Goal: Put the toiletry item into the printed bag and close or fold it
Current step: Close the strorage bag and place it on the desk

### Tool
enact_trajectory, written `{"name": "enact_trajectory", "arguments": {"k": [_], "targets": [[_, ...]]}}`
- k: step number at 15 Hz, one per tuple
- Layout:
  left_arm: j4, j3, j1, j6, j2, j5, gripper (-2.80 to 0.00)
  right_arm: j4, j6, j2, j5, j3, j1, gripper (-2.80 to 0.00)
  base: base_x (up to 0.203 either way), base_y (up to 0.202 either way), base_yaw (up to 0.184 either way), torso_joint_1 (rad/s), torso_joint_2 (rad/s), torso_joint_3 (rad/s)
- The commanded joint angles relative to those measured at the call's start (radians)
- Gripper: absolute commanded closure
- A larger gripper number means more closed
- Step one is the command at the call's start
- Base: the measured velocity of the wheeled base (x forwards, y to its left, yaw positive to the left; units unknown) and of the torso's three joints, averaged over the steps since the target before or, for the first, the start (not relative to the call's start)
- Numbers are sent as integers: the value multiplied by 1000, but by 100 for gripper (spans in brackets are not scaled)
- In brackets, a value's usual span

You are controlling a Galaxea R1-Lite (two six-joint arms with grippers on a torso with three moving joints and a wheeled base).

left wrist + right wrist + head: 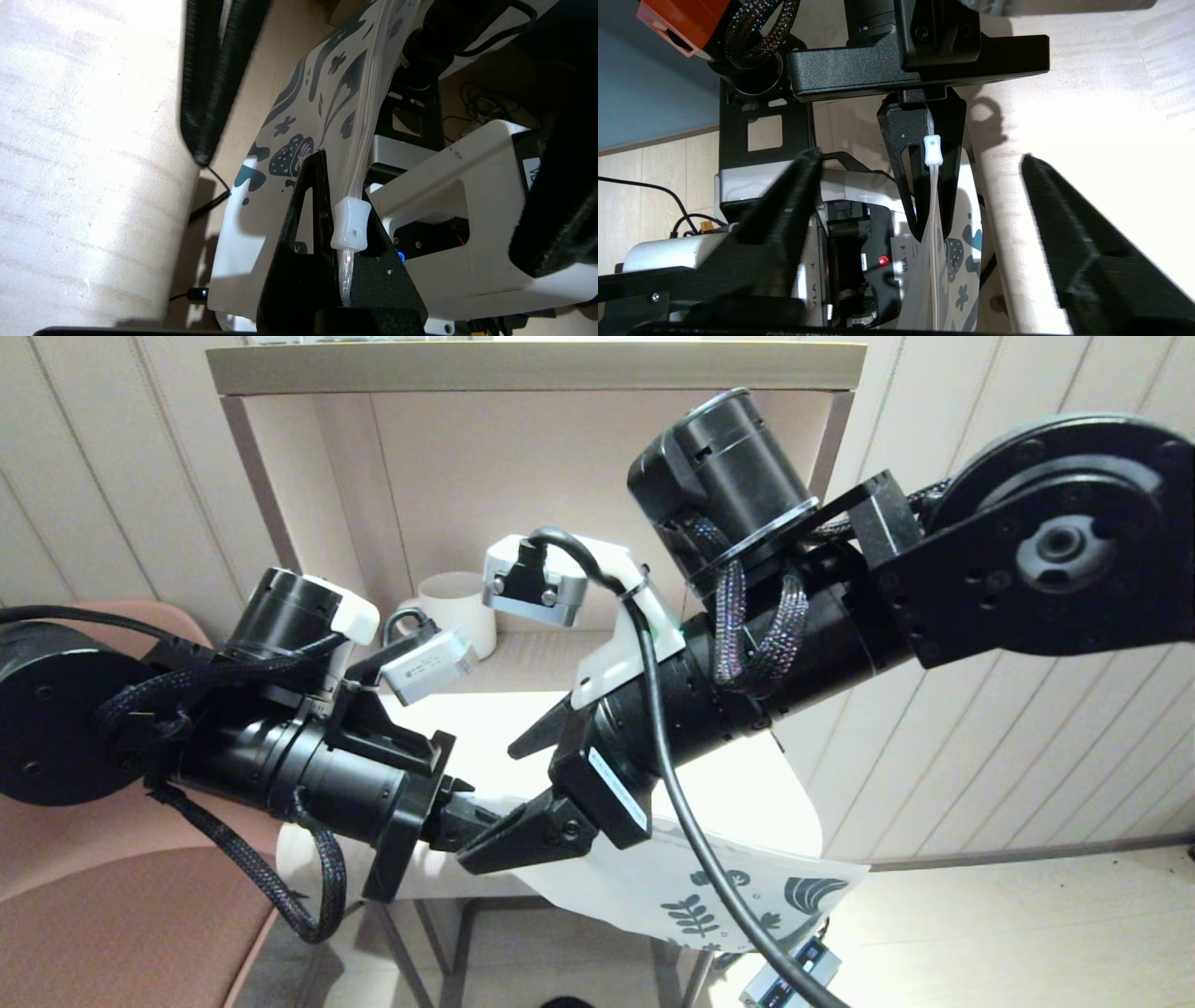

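The printed bag (747, 877) hangs past the table's front edge, its leaf prints at the low end. My left gripper (462, 817) is shut on the bag's zip edge (359, 140), with the white zip slider (350, 224) sitting between its fingers. In the right wrist view the slider (933, 150) shows near the end of the zip strip, above the hanging bag (957, 261). My right gripper (485, 803) is open, its fingers (1064, 233) spread wide on either side of the left gripper's fingers without touching the bag. The comb is out of view.
A white ribbed mug (457, 607) stands on the wooden surface behind the small white table (747, 784), under a shelf (532, 369). A brown chair (112, 915) is at the left. My own base (761, 186) lies below the bag.
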Motion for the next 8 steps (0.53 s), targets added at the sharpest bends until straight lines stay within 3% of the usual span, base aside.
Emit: {"name": "enact_trajectory", "arguments": {"k": [1,8], "targets": [[2,-2,0,2,1,-7,0,3,-4,2,3,-3,0,0,0,0,0,0,0,0],[2,-3,0,1,-8,-8,0,10,-39,8,4,3,0,0,0,0,0,0,0,0]]}}
